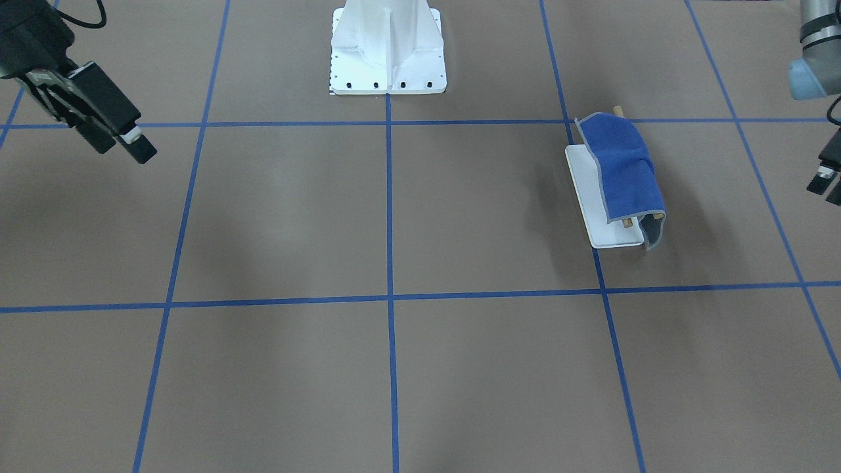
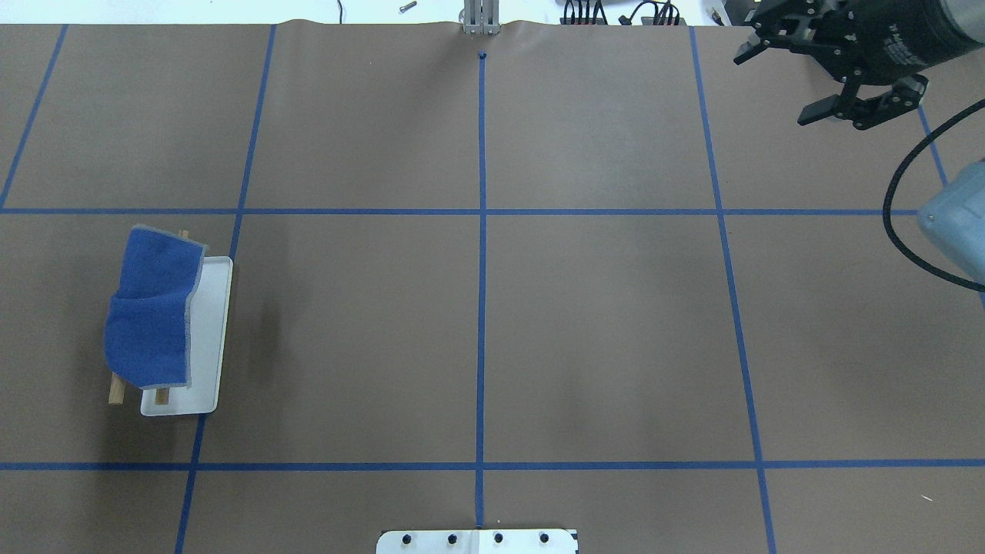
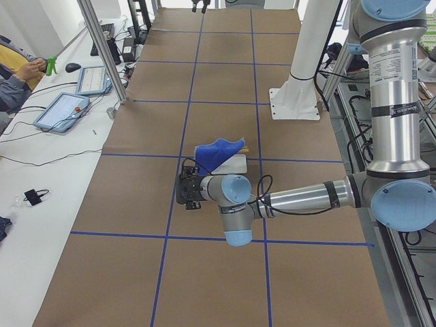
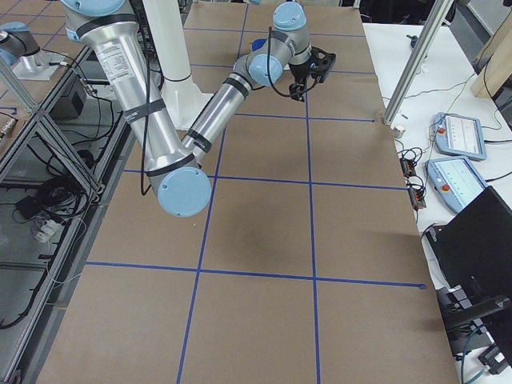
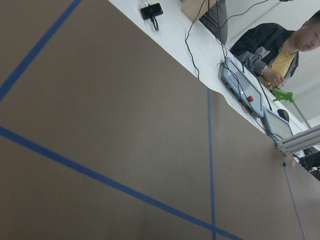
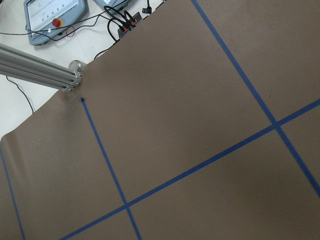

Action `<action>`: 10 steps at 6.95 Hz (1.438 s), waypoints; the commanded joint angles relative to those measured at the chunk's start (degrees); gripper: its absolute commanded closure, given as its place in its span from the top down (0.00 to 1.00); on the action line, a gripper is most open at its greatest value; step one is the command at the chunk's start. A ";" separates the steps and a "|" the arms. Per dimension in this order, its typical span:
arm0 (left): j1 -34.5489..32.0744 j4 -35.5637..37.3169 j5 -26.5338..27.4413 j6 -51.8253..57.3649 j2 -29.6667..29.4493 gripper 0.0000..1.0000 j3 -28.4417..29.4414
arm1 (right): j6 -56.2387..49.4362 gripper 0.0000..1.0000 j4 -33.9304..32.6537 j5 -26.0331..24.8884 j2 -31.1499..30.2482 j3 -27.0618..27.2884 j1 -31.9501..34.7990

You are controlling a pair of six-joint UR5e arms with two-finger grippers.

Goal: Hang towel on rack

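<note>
The blue towel (image 1: 621, 167) lies draped over the two wooden rods of the rack, its grey side showing at one hanging corner. The rack's white tray base (image 1: 588, 197) pokes out beside it, and rod ends (image 2: 115, 394) stick out from under the cloth. The towel (image 2: 150, 308) and base (image 2: 212, 331) sit at the table's left in the overhead view. My left gripper (image 1: 828, 184) hangs at the frame edge, apart from the towel, fingertips apart and empty. My right gripper (image 2: 781, 81) is open and empty, far off at the far right corner.
The large white bolted pedestal (image 1: 387, 52) stands at the robot's side of the table, middle. Blue tape lines grid the brown table cover. An aluminium post (image 2: 477, 19) stands at the far edge. An operator (image 5: 280, 45) with tablets sits beyond it.
</note>
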 commanded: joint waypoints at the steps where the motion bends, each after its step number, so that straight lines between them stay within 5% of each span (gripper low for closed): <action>1: -9.80 14.65 -9.59 21.92 -2.39 0.98 -0.13 | -14.96 1.00 -0.02 5.22 -9.73 0.71 6.99; 3: -10.70 19.59 -10.05 31.23 -1.95 0.98 -0.92 | -31.58 1.00 -0.19 6.21 -18.08 0.36 12.18; 5: -11.48 33.96 -10.05 46.34 -2.12 0.98 -2.07 | -47.75 1.00 -0.72 6.12 -26.08 -0.17 15.80; 7: -13.24 51.62 -9.52 60.12 -4.04 0.98 -3.99 | -62.52 1.00 -0.89 5.69 -29.19 -4.89 19.75; 10: -12.29 69.07 -9.43 61.40 -4.58 0.98 -8.21 | -82.07 1.00 -0.89 5.42 -29.20 -14.03 23.27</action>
